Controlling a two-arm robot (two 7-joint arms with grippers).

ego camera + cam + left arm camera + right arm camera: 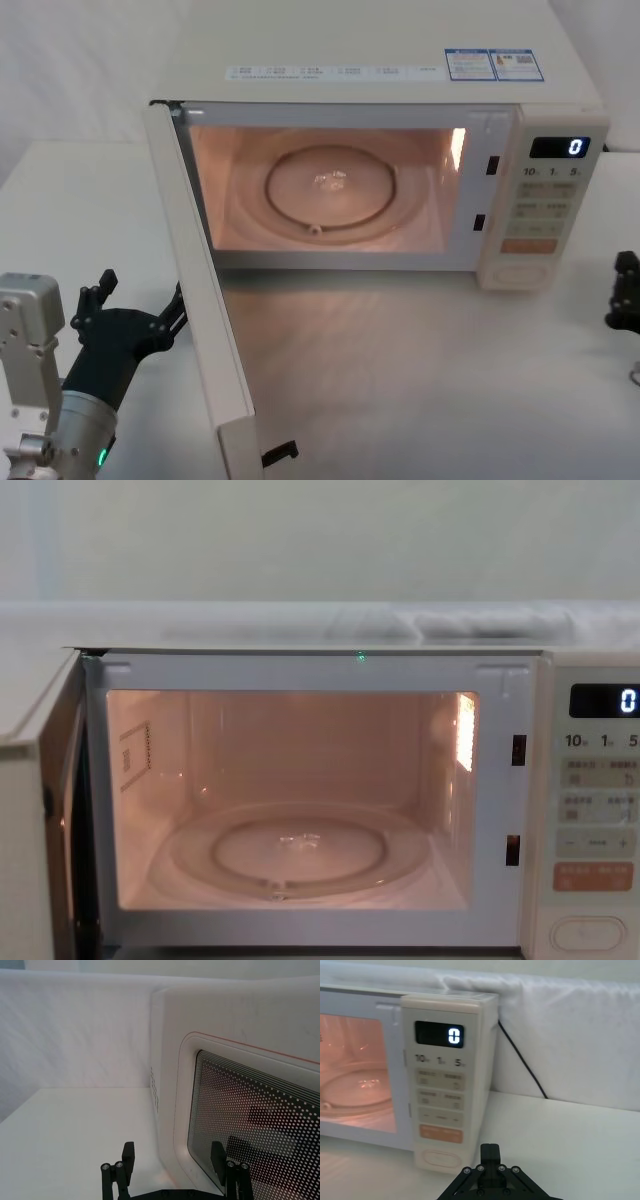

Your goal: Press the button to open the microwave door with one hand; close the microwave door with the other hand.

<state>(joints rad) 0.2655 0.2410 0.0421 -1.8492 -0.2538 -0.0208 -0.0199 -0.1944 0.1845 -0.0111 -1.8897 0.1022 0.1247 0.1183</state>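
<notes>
The microwave door (pixel 205 320) stands wide open, swung out to the left toward me, and the lit cavity (pixel 290 800) is exposed. My left gripper (pixel 145 300) is open just left of the door's outer face. In the left wrist view it (pixel 172 1160) straddles the door's far lower corner (pixel 167 1060), one fingertip (pixel 217 1156) in front of the dotted window. The button (pixel 440 1159) sits lowest on the control panel, also visible as the button (pixel 522 270) and the button (pixel 590 935). My right gripper (pixel 490 1152) is shut, held back off the panel at the table's right edge (pixel 625 295).
A glass turntable (pixel 330 190) lies inside the cavity. An orange button (pixel 441 1134) and a display reading 0 (pixel 454 1036) sit above the wide button. A black cable (pixel 520 1060) runs down behind the microwave's right side. A latch hook (pixel 280 453) sticks out of the door's free edge.
</notes>
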